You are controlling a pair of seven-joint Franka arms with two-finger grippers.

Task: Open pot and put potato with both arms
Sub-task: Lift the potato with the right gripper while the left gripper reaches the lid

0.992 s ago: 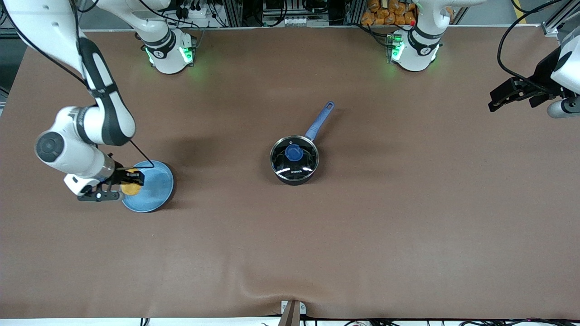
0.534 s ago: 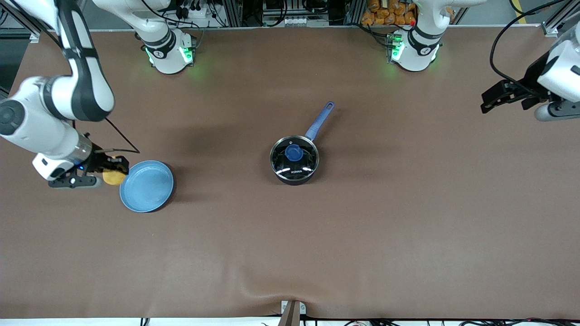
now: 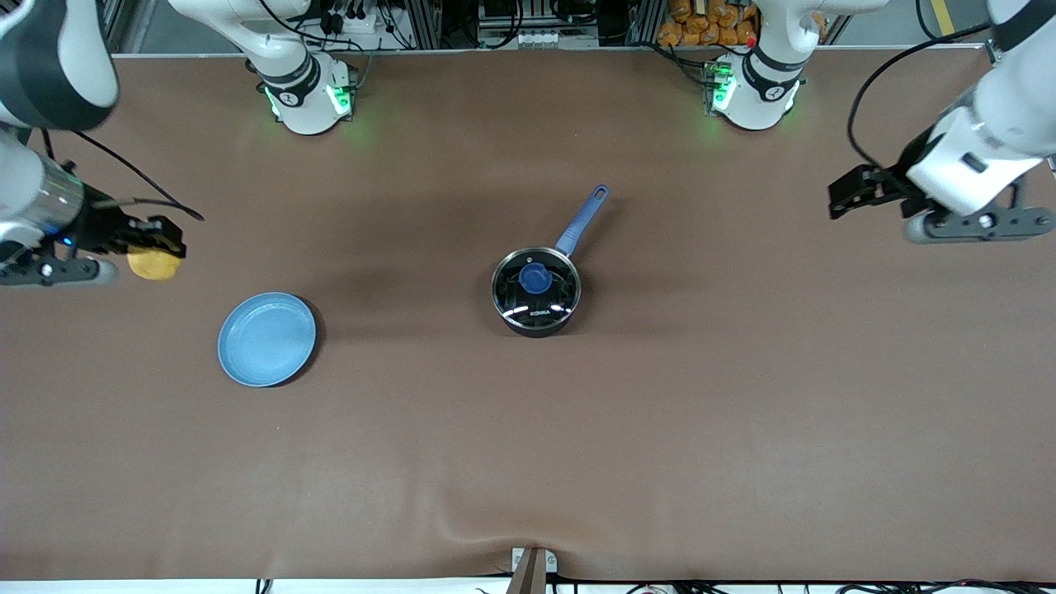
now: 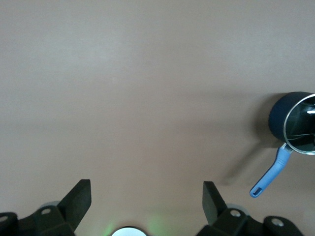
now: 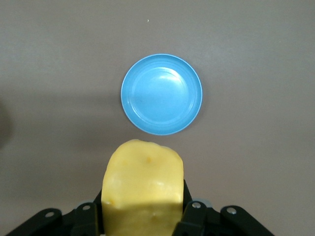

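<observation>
Right gripper [image 3: 157, 247], fingers clamped on the potato [image 3: 153, 265], is high at the bench's [image 3: 528, 462] 9 o'clock edge. Left gripper [image 3: 846, 198], fingers apart, is at 3 o'clock. The potato could bounce off the lid [image 3: 536, 285] of the pot [image 3: 536, 297], since the lid is not yet lifted.

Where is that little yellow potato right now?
The potato is up in the air, clamped in the right gripper over bare table at the right arm's end, beside the plate.

Even overhead light leaves soft shadows on the tabletop [image 3: 660, 429] and white glare on the pot [image 3: 536, 293] lid.
</observation>
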